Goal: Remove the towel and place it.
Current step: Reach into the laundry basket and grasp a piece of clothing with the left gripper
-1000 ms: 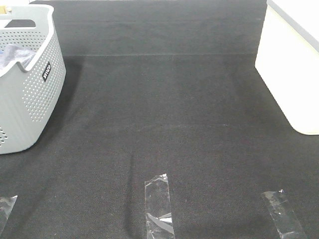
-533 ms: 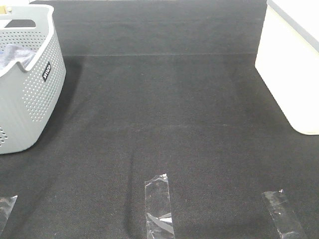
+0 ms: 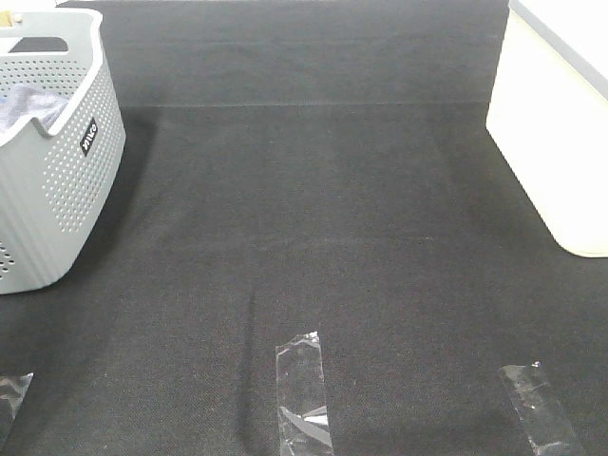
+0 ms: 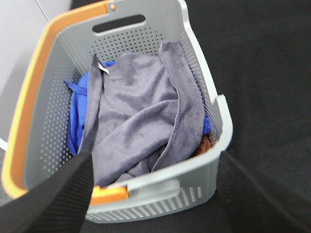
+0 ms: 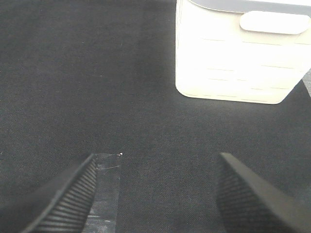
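While the left pincer (image 4: 156,162) gapes above, the towel (image 4: 141,116) lies in the basket (image 4: 116,41)

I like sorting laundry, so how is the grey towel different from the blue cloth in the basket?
The towel is dull grey-lavender; the blue cloth is bright blue. The towel lies on top, mostly in view; the blue cloth sits underneath, only peeking out. Both lie crumpled in the grey basket.
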`<state>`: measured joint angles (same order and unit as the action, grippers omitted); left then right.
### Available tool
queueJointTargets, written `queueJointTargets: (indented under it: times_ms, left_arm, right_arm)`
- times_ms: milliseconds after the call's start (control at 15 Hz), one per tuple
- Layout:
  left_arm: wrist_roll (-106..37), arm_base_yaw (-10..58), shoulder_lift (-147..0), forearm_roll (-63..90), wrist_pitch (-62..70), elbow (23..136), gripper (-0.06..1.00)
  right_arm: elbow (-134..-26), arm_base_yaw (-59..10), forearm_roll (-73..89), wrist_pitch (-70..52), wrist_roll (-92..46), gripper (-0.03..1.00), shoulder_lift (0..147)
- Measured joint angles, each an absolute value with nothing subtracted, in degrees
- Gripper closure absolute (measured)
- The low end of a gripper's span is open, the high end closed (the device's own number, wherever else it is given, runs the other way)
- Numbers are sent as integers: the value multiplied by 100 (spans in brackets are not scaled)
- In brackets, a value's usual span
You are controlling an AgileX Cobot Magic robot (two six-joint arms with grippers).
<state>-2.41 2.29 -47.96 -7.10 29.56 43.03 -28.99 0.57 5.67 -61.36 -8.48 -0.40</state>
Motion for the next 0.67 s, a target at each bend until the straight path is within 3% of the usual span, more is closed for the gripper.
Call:
queueJointTargets:
  times_ms: [333,667]
  left_arm:
    - [86,229,-7408,-934,3793,6245,26]
    - [745,229,-9213,-2160,4876,8296,26]
  right_arm:
    - [-2899,57,567,-6136,-848,32,-40]
    - [-2899,57,567,-6136,-848,32,-40]
